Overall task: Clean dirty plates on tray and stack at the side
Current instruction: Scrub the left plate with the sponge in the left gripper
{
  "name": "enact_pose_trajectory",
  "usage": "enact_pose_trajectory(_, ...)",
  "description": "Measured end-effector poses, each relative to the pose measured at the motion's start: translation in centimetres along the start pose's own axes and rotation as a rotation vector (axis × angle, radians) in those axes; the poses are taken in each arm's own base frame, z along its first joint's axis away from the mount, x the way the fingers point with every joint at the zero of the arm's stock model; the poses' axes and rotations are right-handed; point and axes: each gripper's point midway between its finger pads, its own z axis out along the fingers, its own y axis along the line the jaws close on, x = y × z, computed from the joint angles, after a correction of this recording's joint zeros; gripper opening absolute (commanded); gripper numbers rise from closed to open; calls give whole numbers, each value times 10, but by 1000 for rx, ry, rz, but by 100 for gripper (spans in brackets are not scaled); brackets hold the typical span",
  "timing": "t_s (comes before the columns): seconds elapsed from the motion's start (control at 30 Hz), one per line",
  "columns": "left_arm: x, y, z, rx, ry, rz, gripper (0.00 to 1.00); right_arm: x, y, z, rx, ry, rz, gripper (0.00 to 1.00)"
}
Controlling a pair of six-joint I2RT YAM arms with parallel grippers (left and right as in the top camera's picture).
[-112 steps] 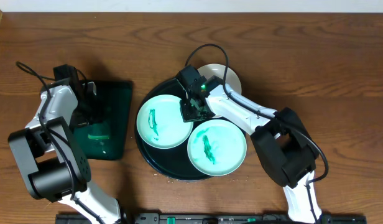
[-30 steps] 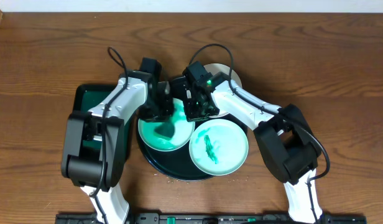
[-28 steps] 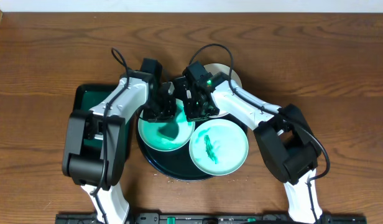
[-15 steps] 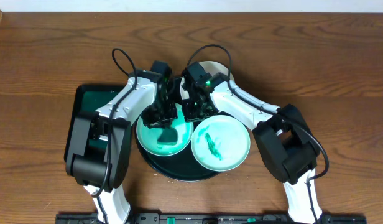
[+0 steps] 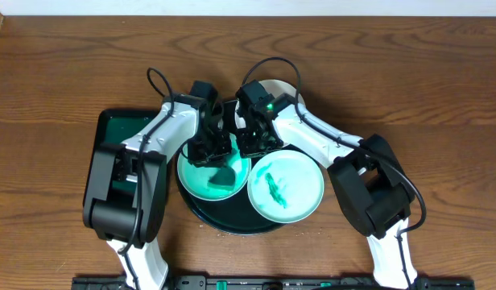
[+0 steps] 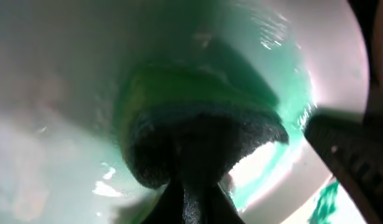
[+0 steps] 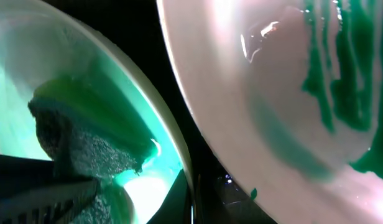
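Note:
The black tray (image 5: 229,225) holds two mint-green plates. My left gripper (image 5: 210,151) is shut on a green sponge (image 6: 198,134) with a dark scouring face and presses it on the left plate (image 5: 198,182), whose middle is smeared bright green. My right gripper (image 5: 251,146) is shut on that plate's right rim (image 7: 173,146). The right mint plate (image 5: 287,190) carries a dark green smear and also shows in the right wrist view (image 7: 272,93). The white plate (image 5: 291,90) lies behind the right arm, mostly hidden.
A rectangular dark green tray (image 5: 109,149) lies left of the black tray, partly under my left arm. Both arms cross over the back of the black tray. Brown wooden table (image 5: 441,97) spreads to either side.
My left arm has swung from the dark green tray to the left plate with the sponge, then slid it a little right and forward. The left plate has turned green.

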Motion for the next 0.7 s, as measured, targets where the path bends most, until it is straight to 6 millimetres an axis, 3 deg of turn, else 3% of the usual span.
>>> enact_pose_trajectory(0.17, -17, 7, -8, -60, -71, -62, 7, -2, 0, 0, -1, -9, 0, 1)
enact_pose_trajectory(0.3, -53, 19, -26, -152, -205, -75, 7, -2, 0, 0, -1, -10, 11, 1)
enact_pose_trajectory(0.37, -59, 27, -32, -194, -226, -88, 7, -3, 0, 0, -1, -12, 13, 1)
enact_pose_trajectory(0.57, -49, 44, -42, -297, -198, -115, 7, -4, 0, 0, -2, -14, 17, 1)
enact_pose_trajectory(0.7, -21, 56, -43, -335, -82, -147, 7, -4, 0, 0, -3, -14, 17, 1)
